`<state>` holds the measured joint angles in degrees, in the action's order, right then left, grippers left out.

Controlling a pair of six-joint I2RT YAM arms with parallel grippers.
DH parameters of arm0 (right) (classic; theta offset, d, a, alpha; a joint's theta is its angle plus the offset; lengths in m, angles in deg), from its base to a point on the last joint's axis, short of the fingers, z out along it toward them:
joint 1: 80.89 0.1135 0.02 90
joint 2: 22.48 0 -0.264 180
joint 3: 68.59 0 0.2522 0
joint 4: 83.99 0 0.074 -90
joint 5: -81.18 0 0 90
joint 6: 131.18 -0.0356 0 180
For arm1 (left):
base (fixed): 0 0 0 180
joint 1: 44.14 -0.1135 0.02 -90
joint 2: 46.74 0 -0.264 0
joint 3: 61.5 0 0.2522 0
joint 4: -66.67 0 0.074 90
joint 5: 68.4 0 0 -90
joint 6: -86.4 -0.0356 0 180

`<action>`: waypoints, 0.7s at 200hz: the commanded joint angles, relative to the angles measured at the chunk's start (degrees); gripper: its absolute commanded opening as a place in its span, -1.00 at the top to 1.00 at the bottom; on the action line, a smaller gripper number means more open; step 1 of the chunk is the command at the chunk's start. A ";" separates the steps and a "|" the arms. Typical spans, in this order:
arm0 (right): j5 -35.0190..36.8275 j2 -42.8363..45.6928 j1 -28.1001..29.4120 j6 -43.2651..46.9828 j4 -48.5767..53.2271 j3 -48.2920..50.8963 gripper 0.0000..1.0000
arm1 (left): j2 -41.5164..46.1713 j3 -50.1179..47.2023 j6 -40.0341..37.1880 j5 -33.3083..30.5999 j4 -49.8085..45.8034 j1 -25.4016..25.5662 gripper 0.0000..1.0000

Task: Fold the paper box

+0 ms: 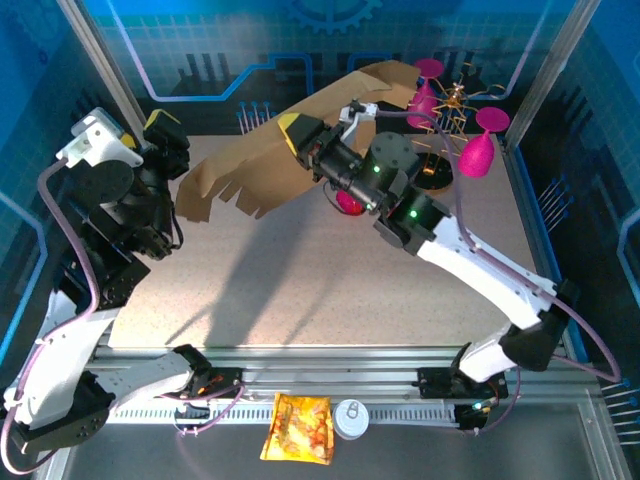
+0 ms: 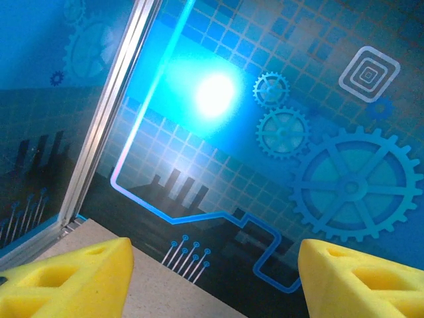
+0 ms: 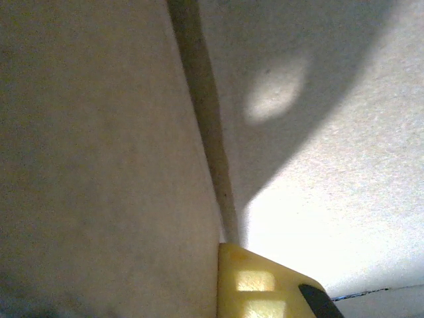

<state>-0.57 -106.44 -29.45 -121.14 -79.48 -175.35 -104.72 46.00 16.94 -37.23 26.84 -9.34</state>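
Right end effector (image 1: 297, 133) tight on plain brown paper box (image 1: 250, 175); left end effector (image 2: 215, 271) wide apart, empty.

We see the paper box (image 1: 255, 175) in plain brown, a duller tan close up in the right wrist view. The table (image 1: 300, 300) is beige with fine speckles. The wall (image 2: 344, 185) is blue, printed with pale gears, a grid and circuit lines. The left gripper (image 2: 215, 258) has yellow pads (image 2: 73, 281), as does the right gripper (image 1: 298, 132). The arms (image 1: 480, 265) are white and black — the goblets (image 1: 478, 150) pink, the snack bag (image 1: 298, 428) orange-yellow.
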 commanded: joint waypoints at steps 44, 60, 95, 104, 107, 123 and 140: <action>23.64 6.67 8.10 -4.11 24.92 -6.23 1.00 | 0.48 1.18 -4.62 -2.56 3.46 0.65 -0.36; 25.95 6.45 8.50 -10.30 34.93 -9.54 1.00 | 0.67 1.75 -6.84 -2.92 4.76 0.63 -0.36; 24.07 4.44 3.84 -21.65 40.67 -9.64 1.00 | -0.82 3.93 -8.02 -1.45 3.09 0.69 -0.36; 22.04 3.23 1.83 -24.67 39.52 -8.70 1.00 | -1.98 5.23 -6.63 -0.36 0.13 0.65 -0.37; 21.40 2.75 1.25 -25.20 38.86 -8.31 1.00 | -2.33 5.73 -6.13 0.08 -1.06 0.63 -0.37; 17.73 -0.26 -2.56 -27.37 32.30 -5.74 1.00 | -4.23 7.60 -3.19 3.31 -6.84 0.68 -0.36; 15.09 -3.76 -5.42 -30.05 28.34 -4.75 1.00 | -5.04 7.34 0.02 6.84 -11.03 0.68 -0.35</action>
<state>18.09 -105.06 -31.30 -143.50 -45.76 -182.36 -107.95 52.62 12.78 -35.76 24.37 -9.03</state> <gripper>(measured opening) 0.056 0.679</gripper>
